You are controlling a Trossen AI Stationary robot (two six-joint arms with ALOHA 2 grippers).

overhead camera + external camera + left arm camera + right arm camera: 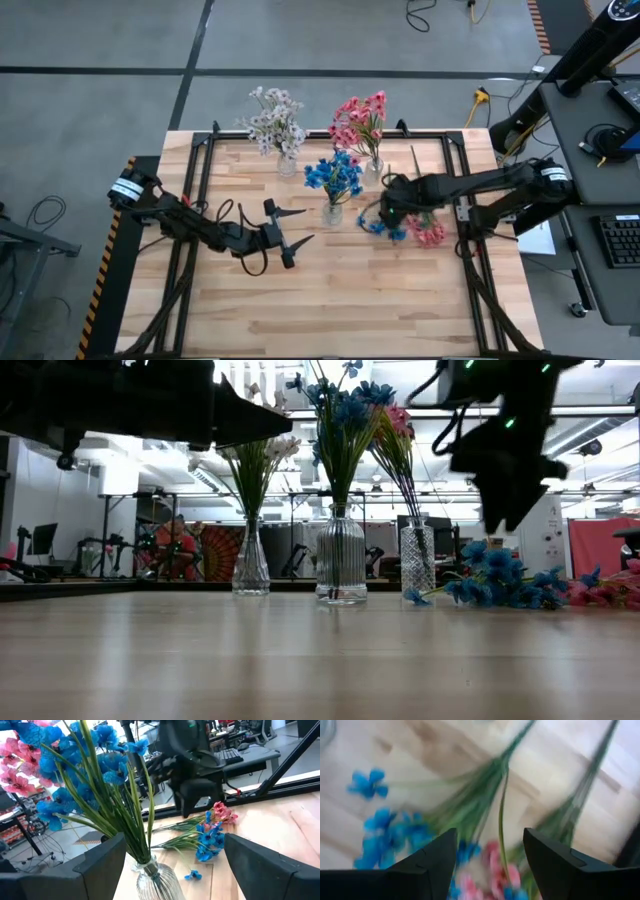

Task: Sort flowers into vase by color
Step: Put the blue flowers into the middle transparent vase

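Your wooden table (330, 300) carries three glass vases in a cluster: white flowers (275, 120) in the rear-left vase (287, 163), pink flowers (360, 120) in the rear-right vase (373, 168), blue flowers (335, 175) in the front vase (332, 212). Your right gripper (385, 212), fingers apart and empty, hovers over loose blue and pink sprays (410, 230) lying right of the vases. Your left gripper (295, 240) waits open, front-left. Motion blur obscures the stems beneath the right fingers.
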